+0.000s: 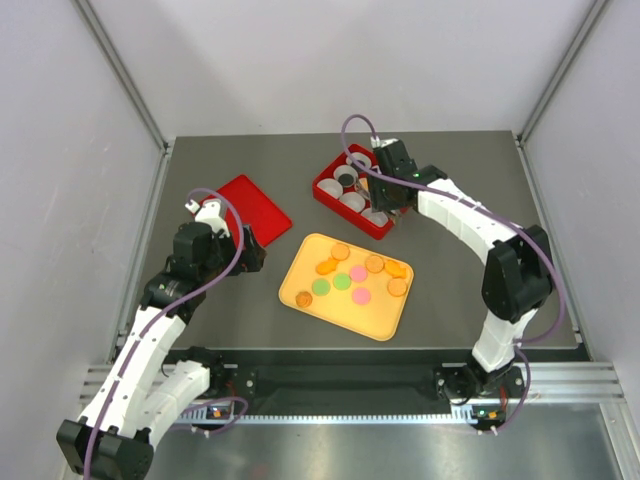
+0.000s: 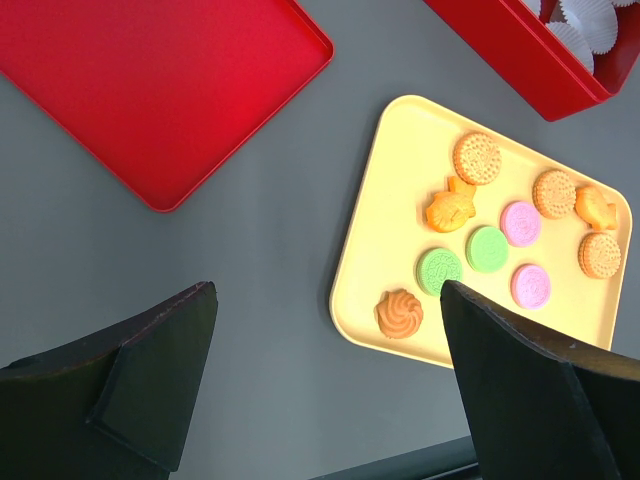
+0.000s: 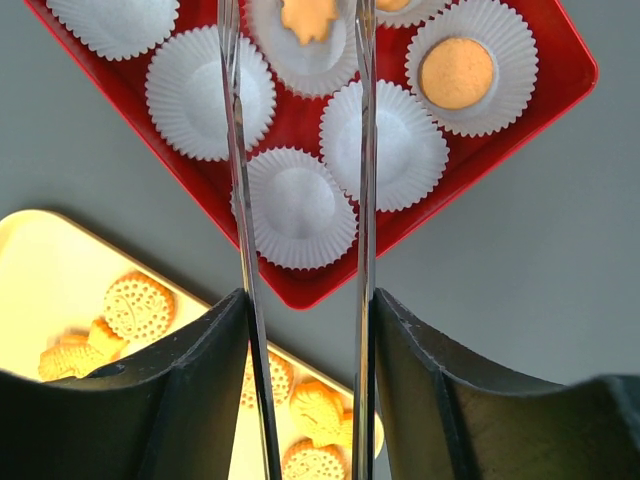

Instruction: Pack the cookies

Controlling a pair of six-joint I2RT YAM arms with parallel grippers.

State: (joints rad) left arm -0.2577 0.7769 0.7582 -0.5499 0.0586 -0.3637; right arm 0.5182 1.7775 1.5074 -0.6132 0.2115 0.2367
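Several cookies, orange, green and pink, lie on a yellow tray; they also show in the left wrist view. A red box holds white paper cups. In the right wrist view one cup holds a round orange cookie. Another holds a fish-shaped cookie. My right gripper holds metal tongs. Their blades stand apart over the box, either side of the fish-shaped cookie. My left gripper is open and empty, above the table at the tray's left edge.
A flat red lid lies on the grey table left of the box. White walls close in the table on three sides. The arm bases and a rail run along the near edge.
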